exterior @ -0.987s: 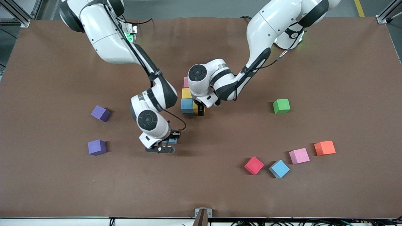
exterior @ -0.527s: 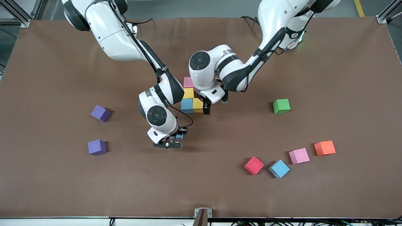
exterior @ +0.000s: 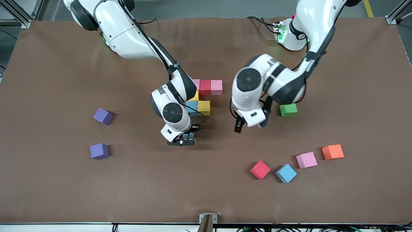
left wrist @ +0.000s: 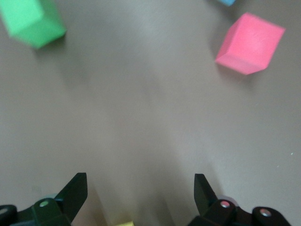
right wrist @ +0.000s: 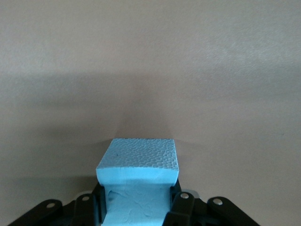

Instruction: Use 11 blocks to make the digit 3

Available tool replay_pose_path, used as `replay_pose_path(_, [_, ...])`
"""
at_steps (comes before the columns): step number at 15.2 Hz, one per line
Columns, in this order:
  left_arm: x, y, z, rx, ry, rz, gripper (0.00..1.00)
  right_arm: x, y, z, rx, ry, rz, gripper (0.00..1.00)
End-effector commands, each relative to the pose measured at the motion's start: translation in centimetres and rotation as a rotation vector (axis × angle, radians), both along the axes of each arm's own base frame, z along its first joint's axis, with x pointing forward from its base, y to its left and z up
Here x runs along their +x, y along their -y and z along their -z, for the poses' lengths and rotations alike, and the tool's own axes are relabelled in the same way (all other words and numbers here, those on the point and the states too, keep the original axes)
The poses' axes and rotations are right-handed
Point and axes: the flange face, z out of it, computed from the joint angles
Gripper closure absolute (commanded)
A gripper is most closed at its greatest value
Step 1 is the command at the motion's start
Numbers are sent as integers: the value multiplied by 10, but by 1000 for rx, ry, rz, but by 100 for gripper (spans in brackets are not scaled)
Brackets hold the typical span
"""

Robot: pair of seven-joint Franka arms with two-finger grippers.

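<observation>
While R gripper (right wrist: 136, 207) clamps blue block (right wrist: 138, 165), underside hidden

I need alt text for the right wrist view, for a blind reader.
The right gripper is shut on a light blue block, which fills the space between its black fingers. Past it lies only bare brown table.

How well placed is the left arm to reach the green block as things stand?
Probably well placed: the left end effector hangs open and empty over bare table beside the green block, and nothing lies between them.
</observation>
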Motion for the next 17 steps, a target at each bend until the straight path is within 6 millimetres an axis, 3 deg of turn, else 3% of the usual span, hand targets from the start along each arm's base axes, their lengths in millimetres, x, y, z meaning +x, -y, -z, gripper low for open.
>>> replay_pose_path(1, [42, -27, 13, -51, -16, 179, 0, -23, -3, 12, -13, -34, -66, 79])
replay_pose_path(5, [88, -86, 37, -24, -16, 402, 0, -30, -3, 7, -13, -40, -90, 79])
replay_pose_path(8, [109, -113, 55, -26, 12, 623, 0, -38, -10, 7, -6, -48, -103, 78])
replay_pose_path(12, [137, -120, 83, -62, 82, 602, 0, -41, -14, 7, -2, -51, -108, 78])
replay_pose_path(17, [144, -120, 108, -114, 103, 569, 0, -44, -17, 7, -2, -53, -114, 77])
